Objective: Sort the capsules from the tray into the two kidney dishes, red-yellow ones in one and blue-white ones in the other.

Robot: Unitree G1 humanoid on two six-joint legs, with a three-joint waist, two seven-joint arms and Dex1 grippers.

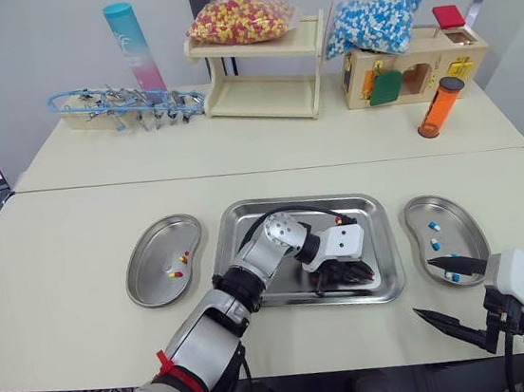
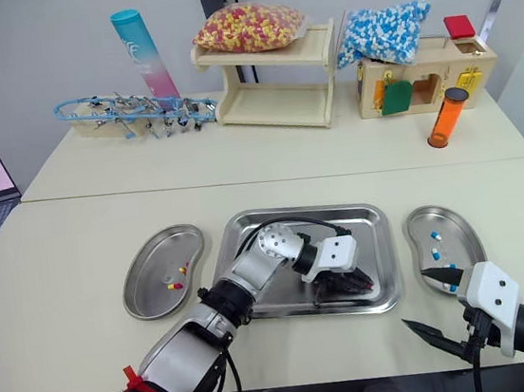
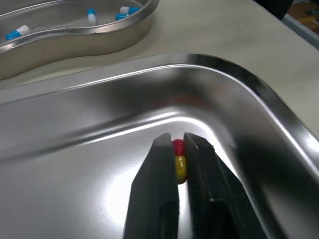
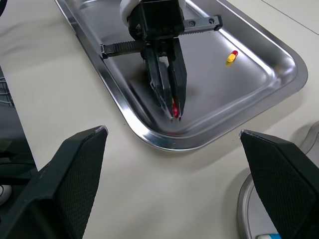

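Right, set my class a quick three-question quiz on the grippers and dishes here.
1. True or false: the left gripper grips a blue-white capsule.
2. What lies in the right dish? A: red-yellow ones. B: blue-white ones. C: nothing.
3. Fill in: the right gripper is ____ (open or shut).

Key
1. False: its capsule is red-yellow.
2. B.
3. Open.
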